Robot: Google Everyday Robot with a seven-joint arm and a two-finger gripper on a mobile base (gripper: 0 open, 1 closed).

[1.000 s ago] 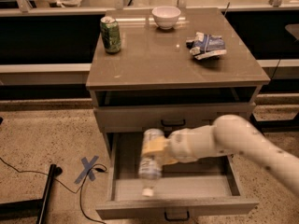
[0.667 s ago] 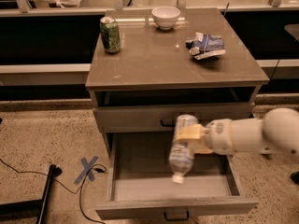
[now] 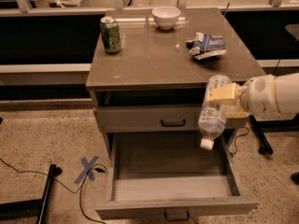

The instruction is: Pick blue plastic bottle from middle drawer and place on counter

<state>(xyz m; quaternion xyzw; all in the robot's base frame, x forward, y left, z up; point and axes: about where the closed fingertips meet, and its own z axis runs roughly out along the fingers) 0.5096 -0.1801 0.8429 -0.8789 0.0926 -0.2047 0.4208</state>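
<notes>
My gripper [image 3: 223, 102] comes in from the right and is shut on the blue plastic bottle [image 3: 213, 115], a clear bottle with a white cap pointing down. It hangs in the air above the right side of the open middle drawer [image 3: 173, 190], just in front of the counter's [image 3: 154, 59] front right edge and about level with its top. The drawer's box interior shows nothing in it. One finger [image 3: 222, 93] lies across the bottle's upper part.
On the counter stand a green soda can [image 3: 110, 34] at the back left, a white bowl [image 3: 166, 17] at the back middle and a crumpled blue-white bag [image 3: 206, 45] at the right. The top drawer [image 3: 154, 118] is shut. A blue tape cross [image 3: 88, 169] and cables lie on the floor.
The gripper has lifted the bottle out of the drawer and carried it up and to the right, from the drawer's middle to beside the counter's front right corner.
</notes>
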